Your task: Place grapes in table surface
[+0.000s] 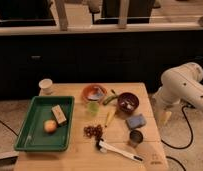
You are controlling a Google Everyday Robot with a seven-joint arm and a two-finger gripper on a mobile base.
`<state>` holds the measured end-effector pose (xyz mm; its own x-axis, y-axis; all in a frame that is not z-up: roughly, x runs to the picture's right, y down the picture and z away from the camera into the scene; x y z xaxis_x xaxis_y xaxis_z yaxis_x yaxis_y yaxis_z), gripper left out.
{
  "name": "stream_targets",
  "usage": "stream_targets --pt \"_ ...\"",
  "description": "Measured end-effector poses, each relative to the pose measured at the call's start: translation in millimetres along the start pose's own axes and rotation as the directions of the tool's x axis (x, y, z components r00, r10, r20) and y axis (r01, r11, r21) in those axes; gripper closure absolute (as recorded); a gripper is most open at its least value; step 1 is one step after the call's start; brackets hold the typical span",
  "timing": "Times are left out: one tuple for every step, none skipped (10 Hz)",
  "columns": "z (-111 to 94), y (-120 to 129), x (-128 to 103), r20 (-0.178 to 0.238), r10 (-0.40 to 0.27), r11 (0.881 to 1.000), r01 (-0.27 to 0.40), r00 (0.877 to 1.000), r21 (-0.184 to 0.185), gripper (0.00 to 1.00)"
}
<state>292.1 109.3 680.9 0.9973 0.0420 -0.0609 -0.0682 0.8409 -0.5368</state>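
The grapes (93,131) lie low in the centre of the frame, on the table surface (80,158), just right of the green tray (25,127). Farther back, at the right, the gripper (165,119) hangs empty with jaws wide. The grapes are to its left.

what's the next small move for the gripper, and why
Probably bring the gripper in over the dark reddish-purple grape cluster: it hangs open and empty beside the light tan wooden tabletop, while the grapes lie mid-table, untouched.
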Motion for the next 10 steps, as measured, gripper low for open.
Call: stream_targets --pt "0 0 0 0.000 0.000 1.000 0.000 1.000 0.000 0.20" --pt "0 0 0 0.000 0.000 1.000 0.000 1.000 0.000 0.20" --pt "1 1 0 -0.002 -0.004 1.000 0.004 1.000 0.001 0.20" --pt "0 4 -5 -0.006 -0.027 1.000 0.027 1.000 0.006 0.20" --pt "0 8 -12 -0.010 -0.050 0.999 0.051 0.999 0.009 0.20" --pt "0 11 -28 -0.012 -0.084 0.996 0.084 0.996 0.015 0.20" --pt "0 13 -35 -0.014 -0.099 0.995 0.099 0.995 0.016 0.20" --pt "0 15 -35 -0.017 -0.107 0.994 0.107 0.994 0.017 0.20" --pt "1 16 -35 -0.020 -0.121 0.992 0.121 0.992 0.020 0.20" --pt "1 19 -40 -0.018 -0.138 0.990 0.139 0.990 0.022 0.20"
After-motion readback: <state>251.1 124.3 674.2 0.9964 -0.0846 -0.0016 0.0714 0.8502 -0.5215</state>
